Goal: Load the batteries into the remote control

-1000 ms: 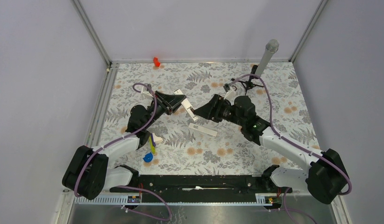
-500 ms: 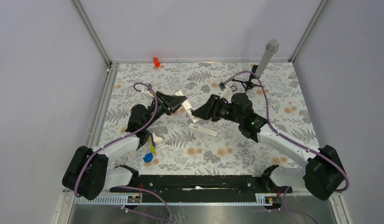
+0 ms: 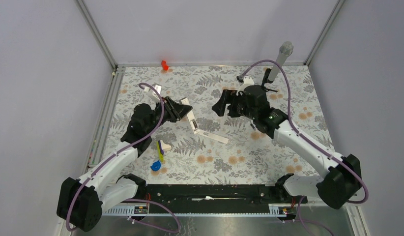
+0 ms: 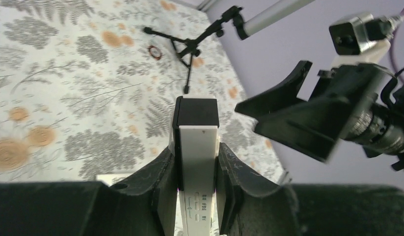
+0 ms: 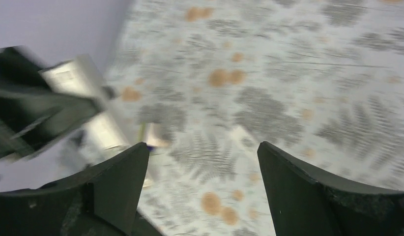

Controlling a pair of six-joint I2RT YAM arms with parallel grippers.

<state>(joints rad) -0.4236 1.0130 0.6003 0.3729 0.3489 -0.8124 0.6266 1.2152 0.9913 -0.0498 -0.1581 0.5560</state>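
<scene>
Over fern-printed cloth [image 3: 239,147], we see the left gripper [image 4: 196,150] clamped on the remote control [image 4: 197,167], clear of the cloth, long axis across the fingers, dark end toward the back wall; the right gripper [image 5: 200,147] gapes wide, empty, nearby.

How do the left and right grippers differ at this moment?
The left gripper is shut on the remote, pinching its white body by the long sides; the right gripper stands wide open with nothing between its fingers. The left gripper's remote lies across the fingertips, dark end towards the back wall; the right gripper carries no battery. Shared: both are black two-finger grippers, roughly facing each other over the middle of the table.
</scene>
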